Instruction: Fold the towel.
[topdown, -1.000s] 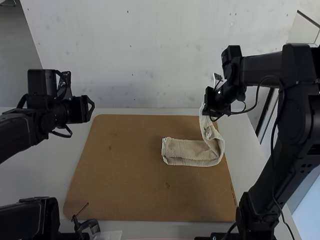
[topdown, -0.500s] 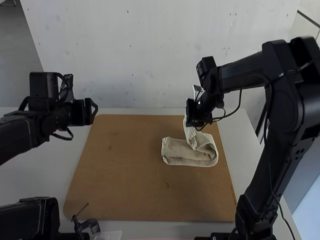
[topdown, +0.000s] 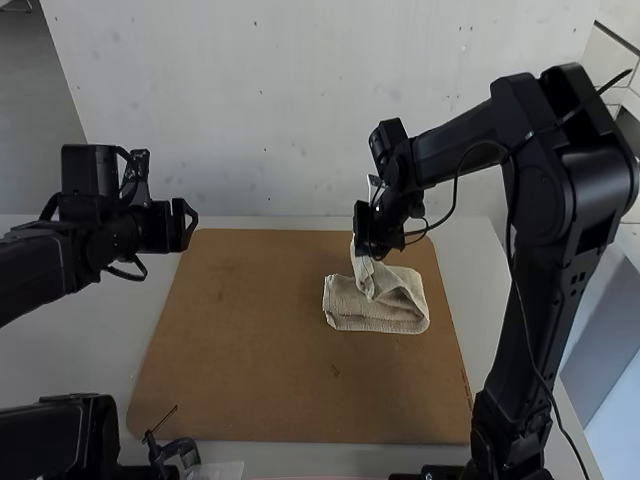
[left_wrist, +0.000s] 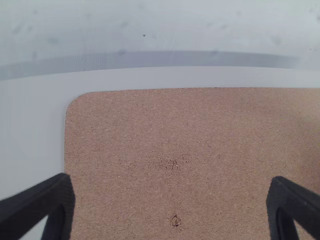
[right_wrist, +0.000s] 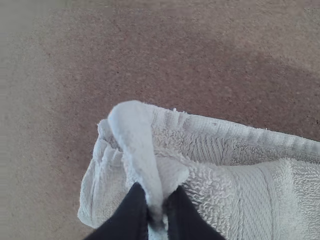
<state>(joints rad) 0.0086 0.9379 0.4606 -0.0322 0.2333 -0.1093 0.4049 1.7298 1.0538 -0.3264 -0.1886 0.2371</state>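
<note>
In the high view my right gripper (topdown: 368, 250) is over the back of the towel (topdown: 375, 318), holding one end up while the rest lies on the board right of centre, bent back over itself. My left gripper (topdown: 190, 224) hangs above the board's back left corner, well apart from the cloth. In the left wrist view, the left gripper (left_wrist: 172, 202) has its two fingers wide apart with nothing between them. Seen from the right wrist, the right gripper (right_wrist: 157, 210) is shut on the raised end of the pale towel (right_wrist: 215, 195), above its flat layers.
A brown board (topdown: 260, 350) lies on the white table (topdown: 480, 300), with a pale wall behind. A small black clamp-like item (topdown: 175, 450) is at the board's front left edge. The right arm reaches in from the right.
My right gripper has carried the raised towel end leftward, from above the board's right side toward the towel's left part. The left gripper has shifted slightly to the right.
</note>
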